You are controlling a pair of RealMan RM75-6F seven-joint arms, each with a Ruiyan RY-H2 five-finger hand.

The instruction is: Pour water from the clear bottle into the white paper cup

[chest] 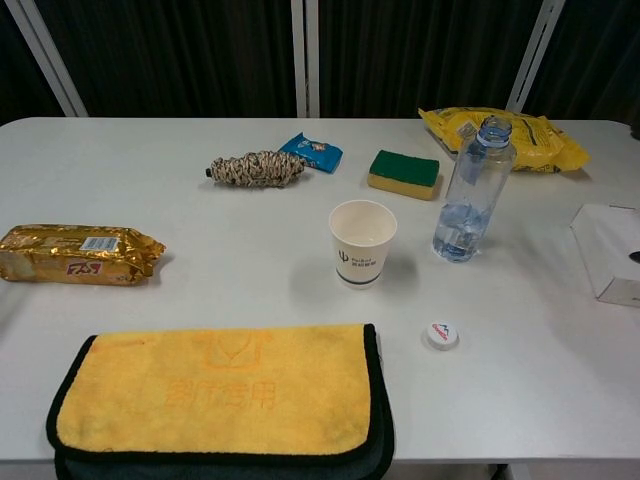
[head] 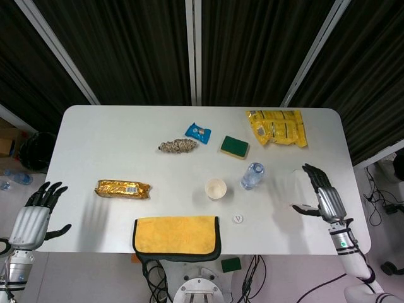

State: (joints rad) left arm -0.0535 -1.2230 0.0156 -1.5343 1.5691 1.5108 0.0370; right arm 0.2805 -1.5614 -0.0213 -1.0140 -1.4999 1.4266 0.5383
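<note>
The clear bottle (head: pixel 252 175) (chest: pixel 473 192) stands upright and uncapped on the white table, with a little water at its bottom. The white paper cup (head: pixel 216 188) (chest: pixel 362 243) stands just to its left. The bottle cap (head: pixel 238 219) (chest: pixel 442 334) lies in front of them. My right hand (head: pixel 322 197) hovers open over the table's right side, well clear of the bottle, and the chest view does not show it. My left hand (head: pixel 36 218) hangs open off the table's left front corner.
A yellow cloth (head: pixel 177 236) (chest: pixel 220 394) lies at the front edge. A gold packet (head: pixel 123 189), a rope bundle (head: pixel 177 146), a blue packet (head: pixel 197 132), a green sponge (head: pixel 234 146), a yellow bag (head: pixel 276 127) and a white box (chest: pixel 611 252) are spread around.
</note>
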